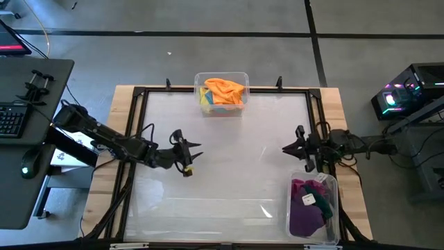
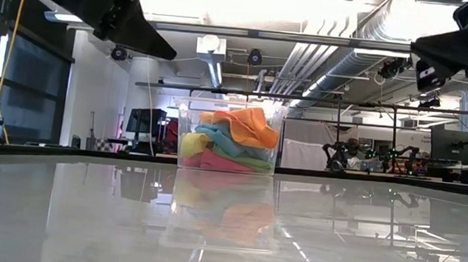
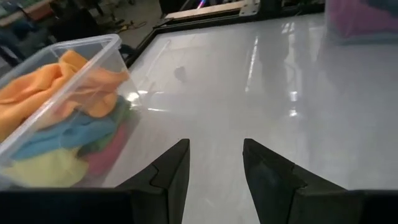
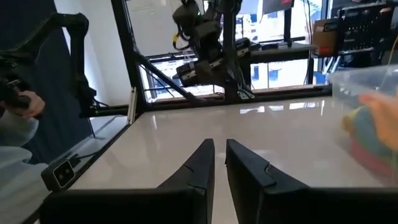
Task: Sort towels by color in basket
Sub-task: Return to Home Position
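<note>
A clear bin [image 1: 220, 76] at the table's far edge holds towels: an orange one [image 1: 225, 89] on top, with yellow [image 3: 43, 168], teal [image 3: 56, 140] and pink below. A second clear bin [image 1: 333, 182] at the near right holds purple [image 1: 305, 217], magenta and dark green towels. My left gripper [image 1: 196, 151] hovers over the table's left half, open and holding nothing [image 3: 214, 146]. My right gripper [image 1: 286, 148] hovers at the right side, near the second bin, with its fingers shut and nothing between them [image 4: 219, 146].
A black frame [image 1: 139, 125] runs around the glossy white tabletop [image 1: 236, 180]. A desk with a keyboard [image 1: 10, 118] stands left of the table. A person's sleeve and hand [image 4: 15, 106] show beside the table in the right wrist view.
</note>
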